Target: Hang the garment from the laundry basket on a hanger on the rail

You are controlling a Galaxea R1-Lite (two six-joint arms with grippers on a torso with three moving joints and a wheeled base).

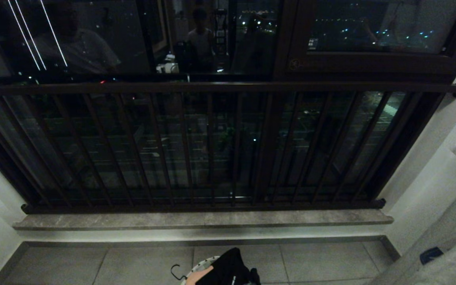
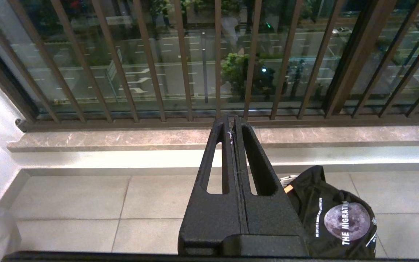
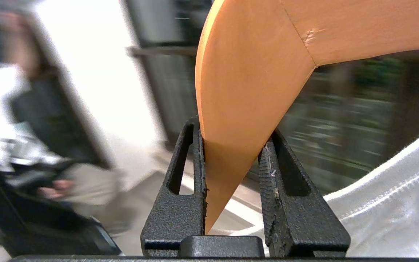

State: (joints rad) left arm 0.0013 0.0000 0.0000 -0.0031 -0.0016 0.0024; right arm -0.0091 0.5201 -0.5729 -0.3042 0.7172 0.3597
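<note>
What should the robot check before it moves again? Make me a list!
1. Wooden hanger held between the right gripper fingers: ok.
2. White cloth on that hanger: cannot tell.
3. Left gripper shut, holding nothing: ok.
4. Black garment out of the laundry basket: not ok, it is draped over it.
5. Rail in front, nothing hanging on it: ok.

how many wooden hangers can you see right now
2. The held hanger is clamped in the right gripper, outside the head view. The second hanger lies at the laundry basket, partly under the black garment. More may be hidden.
</note>
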